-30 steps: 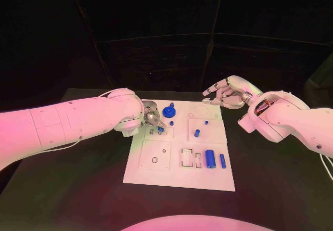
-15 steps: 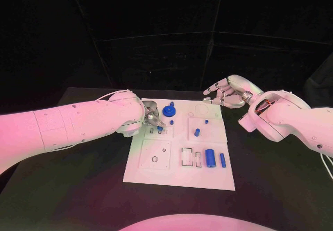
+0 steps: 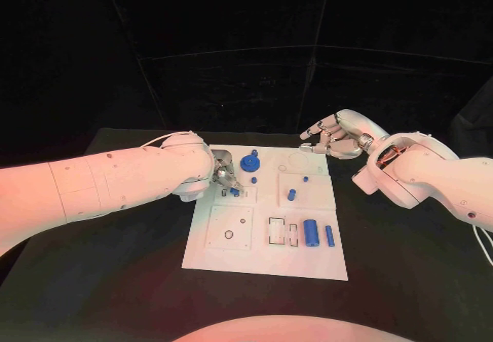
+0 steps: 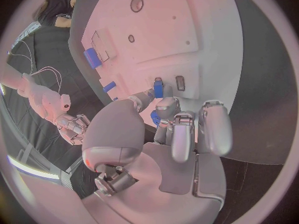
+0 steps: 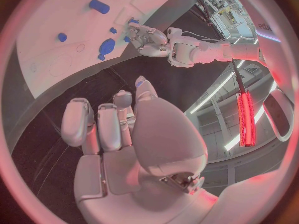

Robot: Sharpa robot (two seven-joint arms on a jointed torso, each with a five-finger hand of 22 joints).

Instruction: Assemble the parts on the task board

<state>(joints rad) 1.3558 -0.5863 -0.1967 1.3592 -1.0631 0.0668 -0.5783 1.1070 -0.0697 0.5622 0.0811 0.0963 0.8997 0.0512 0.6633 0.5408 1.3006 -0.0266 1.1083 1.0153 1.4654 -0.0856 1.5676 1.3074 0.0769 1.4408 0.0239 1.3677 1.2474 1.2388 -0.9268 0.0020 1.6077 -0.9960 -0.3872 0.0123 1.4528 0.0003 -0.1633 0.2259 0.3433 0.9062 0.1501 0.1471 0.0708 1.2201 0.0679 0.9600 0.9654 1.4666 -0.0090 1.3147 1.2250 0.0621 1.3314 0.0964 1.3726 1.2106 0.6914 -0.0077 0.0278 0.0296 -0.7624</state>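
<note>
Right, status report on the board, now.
Left robot hand pinching a small blue part over the white board. Right robot hand empty, fingers curled, beyond the board's far edge. Nothing blocking.

Task board (image 3: 267,246) lies mid-table (image 3: 411,271), parts (image 3: 310,231) on it.

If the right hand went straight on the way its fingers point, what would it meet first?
Probably the task board's far right corner: the right hand hovers just beyond it, fingers aimed toward the board. Depth is unclear.

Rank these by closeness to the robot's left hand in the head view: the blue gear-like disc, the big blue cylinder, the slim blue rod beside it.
From the left hand:
1. Blue gear-like disc, at the board's far end, just beside the hand.
2. Big blue cylinder, nearer the robot, toward the right.
3. Slim blue rod, just right of the cylinder, slightly farther.
</note>
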